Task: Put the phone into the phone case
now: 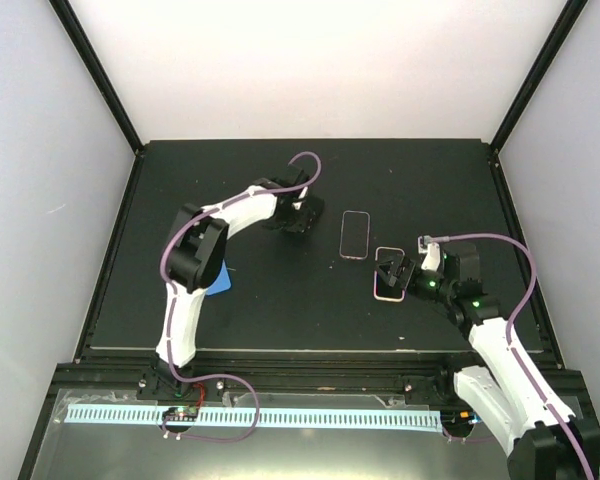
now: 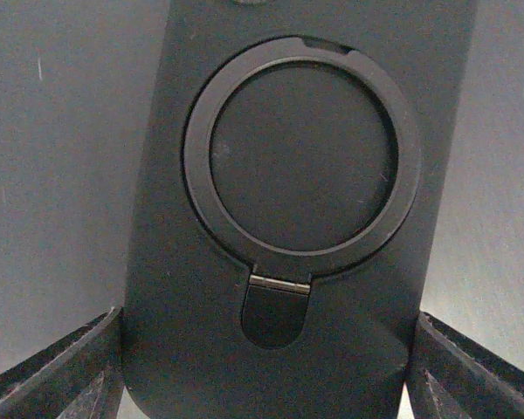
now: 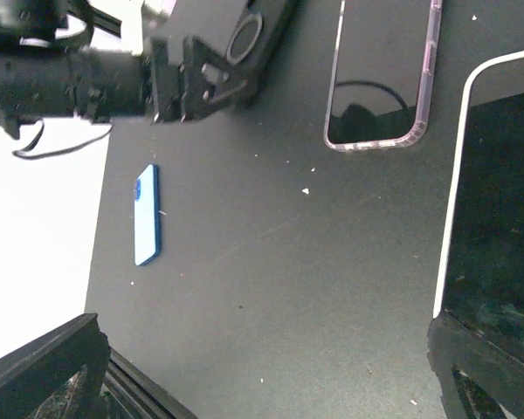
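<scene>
From the top camera I have the phone point(image 1: 385, 292) lying screen up on the table point(image 1: 280, 320), at about 4 o'clock from the table's centre. It has a pale rim and a dark screen. The right gripper point(image 1: 395, 270) hangs off to the side of the phone. On the right wrist camera its jaws are spread as wide as I see them go, with nothing between them but bare table. One finger point(image 3: 480, 367) sits over the phone's near corner.

The clear case point(image 1: 355, 235) with a pinkish rim lies flat near the centre, just off the phone's 11 o'clock corner and not touching it.

At 9 o'clock from the clear case, the left gripper point(image 1: 298, 218) is down over the black case point(image 2: 297, 175). That case shows its back, with a round ring stand folded flat. On the left wrist camera the case sits between the two fingers point(image 2: 79, 371), each right at one long edge. The jaws are wide, but I cannot tell whether they are pressing on the case or only flanking it.

A blue phone-shaped slab point(image 1: 218, 281) lies at 8 o'clock, beside the left arm's elbow, well apart from everything else.
</scene>
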`<state>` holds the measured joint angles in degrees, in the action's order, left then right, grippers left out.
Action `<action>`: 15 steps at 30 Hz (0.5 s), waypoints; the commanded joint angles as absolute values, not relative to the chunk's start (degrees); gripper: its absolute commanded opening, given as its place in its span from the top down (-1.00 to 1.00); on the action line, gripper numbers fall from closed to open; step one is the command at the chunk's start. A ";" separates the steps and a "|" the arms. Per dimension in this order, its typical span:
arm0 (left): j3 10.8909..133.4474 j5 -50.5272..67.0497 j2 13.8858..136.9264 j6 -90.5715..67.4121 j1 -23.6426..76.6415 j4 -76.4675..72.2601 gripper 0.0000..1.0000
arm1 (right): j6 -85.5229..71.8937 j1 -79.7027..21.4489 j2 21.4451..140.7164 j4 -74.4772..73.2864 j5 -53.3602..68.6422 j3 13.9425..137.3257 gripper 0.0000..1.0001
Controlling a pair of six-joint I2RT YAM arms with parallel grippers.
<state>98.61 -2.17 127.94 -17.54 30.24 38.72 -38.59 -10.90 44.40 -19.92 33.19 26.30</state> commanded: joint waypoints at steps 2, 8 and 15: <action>85.06 8.87 113.73 -23.65 30.66 34.37 -0.38 | -41.66 -11.34 42.04 -16.92 36.04 24.89 -0.99; 63.62 25.07 100.10 -31.93 30.71 20.50 -0.30 | -44.74 -13.92 42.44 -13.30 36.30 24.41 -0.95; 45.53 36.33 90.60 -42.87 33.35 2.88 -0.26 | -50.21 -19.35 44.65 -6.32 33.52 21.88 -0.88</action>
